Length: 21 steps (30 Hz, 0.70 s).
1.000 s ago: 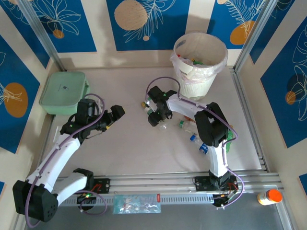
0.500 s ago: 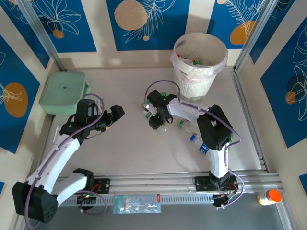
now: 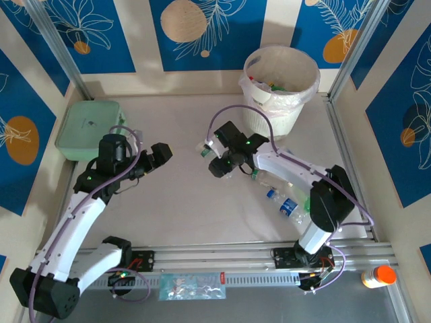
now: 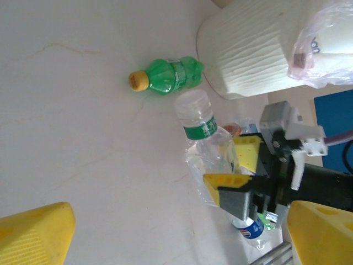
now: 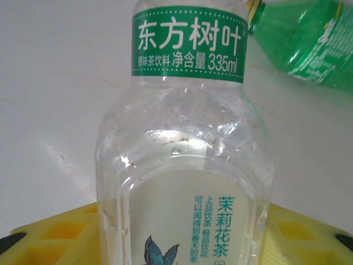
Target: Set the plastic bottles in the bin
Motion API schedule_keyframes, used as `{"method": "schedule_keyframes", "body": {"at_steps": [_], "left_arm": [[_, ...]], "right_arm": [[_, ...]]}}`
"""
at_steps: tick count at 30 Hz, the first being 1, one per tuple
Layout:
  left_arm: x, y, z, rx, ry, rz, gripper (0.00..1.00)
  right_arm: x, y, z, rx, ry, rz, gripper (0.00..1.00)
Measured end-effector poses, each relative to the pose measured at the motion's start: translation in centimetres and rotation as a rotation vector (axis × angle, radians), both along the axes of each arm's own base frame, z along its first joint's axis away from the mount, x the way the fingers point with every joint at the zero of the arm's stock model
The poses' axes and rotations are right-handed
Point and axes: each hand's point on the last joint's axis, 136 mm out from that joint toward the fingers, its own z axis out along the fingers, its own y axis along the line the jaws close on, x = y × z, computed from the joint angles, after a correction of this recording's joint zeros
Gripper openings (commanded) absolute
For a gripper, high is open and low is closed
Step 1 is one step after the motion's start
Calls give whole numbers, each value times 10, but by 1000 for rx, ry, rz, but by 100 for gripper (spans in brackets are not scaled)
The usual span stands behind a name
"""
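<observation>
Glistening clear bottle (image 5: 185, 143), green neck label (image 5: 187, 44)

The overhead camera looks down from behind the arm bases, taking in the whole table (image 3: 175, 202) up to the bin (image 3: 279, 81) near its far right corner. The left wrist camera sits high over the table, facing the bin's foot. The right wrist camera is pressed close to the clear bottle (image 5: 182, 165), which the left wrist view also catches.

The right gripper (image 3: 217, 162) is low over the middle of the worktop (image 3: 182, 208), its fingers closed on a small clear bottle (image 3: 207, 149). The left gripper (image 3: 160, 153) hangs spread and empty. More plastic bottles (image 3: 288, 206) lie beneath the right arm, near the bin (image 3: 269, 120)
</observation>
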Motion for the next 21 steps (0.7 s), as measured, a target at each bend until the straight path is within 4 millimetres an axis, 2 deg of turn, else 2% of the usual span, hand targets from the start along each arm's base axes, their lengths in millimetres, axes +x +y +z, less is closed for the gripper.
{"method": "schedule_keyframes", "body": {"at_steps": [3,7,11,16,21], "left_arm": [[-2,-10,19,45,-52,-43,97],[-6,-37,52,140,-166,-147,97],[-9,-71,74,256,-283,-258,96],[-6,-99,68,415,-349,-345,97],[5,-106,48,497,-336,-370,98]], "right_arm": [[-4,-1,21,50,-32,-9,53],[-9,-7,54,143,-75,-37,52],[-3,-28,99,280,-137,-125,50],[21,-82,157,461,-227,-315,48],[45,-125,187,568,-253,-467,47]]}}
